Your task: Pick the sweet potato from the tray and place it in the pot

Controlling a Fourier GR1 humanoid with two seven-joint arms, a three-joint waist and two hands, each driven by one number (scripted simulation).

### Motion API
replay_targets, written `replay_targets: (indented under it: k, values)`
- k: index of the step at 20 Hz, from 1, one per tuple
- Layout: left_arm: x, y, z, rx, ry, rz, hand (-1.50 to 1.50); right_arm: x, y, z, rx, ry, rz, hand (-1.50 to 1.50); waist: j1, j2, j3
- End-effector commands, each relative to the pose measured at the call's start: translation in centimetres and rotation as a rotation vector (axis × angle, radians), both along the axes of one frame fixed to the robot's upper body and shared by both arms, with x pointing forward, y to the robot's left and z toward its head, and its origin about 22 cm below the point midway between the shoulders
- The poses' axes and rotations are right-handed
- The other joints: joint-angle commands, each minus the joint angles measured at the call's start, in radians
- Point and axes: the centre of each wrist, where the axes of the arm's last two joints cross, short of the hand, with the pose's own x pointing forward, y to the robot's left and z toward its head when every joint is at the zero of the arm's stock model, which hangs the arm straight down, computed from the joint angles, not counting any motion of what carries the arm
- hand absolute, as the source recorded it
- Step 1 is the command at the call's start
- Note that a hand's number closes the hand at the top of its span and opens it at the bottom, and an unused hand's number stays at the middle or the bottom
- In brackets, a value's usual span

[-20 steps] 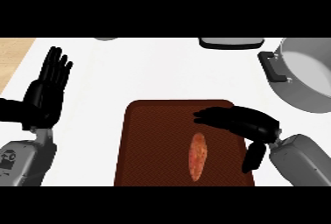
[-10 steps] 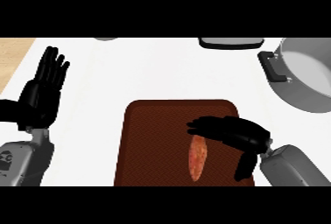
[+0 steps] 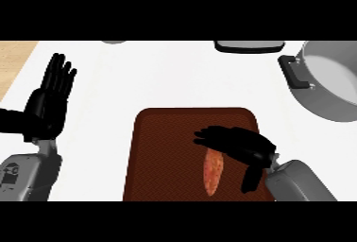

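Note:
An orange sweet potato [image 3: 213, 173] lies lengthwise on the dark red-brown tray [image 3: 160, 156] in the lower middle of the head view. My right hand [image 3: 241, 144] hovers over the tray at the potato's far end, fingers stretched out to the left and covering its tip; the outstretched fingers do not close round it. The grey pot [image 3: 335, 90] with a black side handle [image 3: 294, 72] stands at the right edge of the counter. My left hand [image 3: 49, 101] rests open at the left, fingers up.
A dark flat object [image 3: 250, 46] sits at the back edge, and a small grey item [image 3: 114, 41] shows at the top. The counter's wooden edge [image 3: 14, 61] runs along the far left.
My right hand has moved left and down across the tray, from beside the potato to over its far end. The left hand has stayed where it was.

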Motion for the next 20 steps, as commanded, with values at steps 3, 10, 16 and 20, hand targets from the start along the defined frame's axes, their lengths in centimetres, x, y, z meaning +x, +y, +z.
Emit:
replay_targets:
  k: [3,10,16,20]
  values:
    - [1.1,-1.3,0.4,-0.001,0.004,0.009,0.0,0.9,0.9,-1.8,-0.013,0.03,-0.01,-1.5,0.0,0.0,0.0]
    - [1.0,-1.4,1.4,-0.008,-0.012,0.008,0.0,0.3,2.5,-5.4,-0.007,0.027,0.026,-1.5,0.0,0.0,0.0]
    - [-0.1,-0.4,0.3,0.011,-0.006,0.005,0.0,-0.3,5.7,-5.7,0.009,0.01,0.125,1.5,0.002,0.0,0.0]
    - [-0.8,-0.1,0.6,-0.003,-0.008,0.006,0.0,-1.0,4.9,-7.8,0.061,-0.073,0.181,1.5,0.004,0.0,0.001]
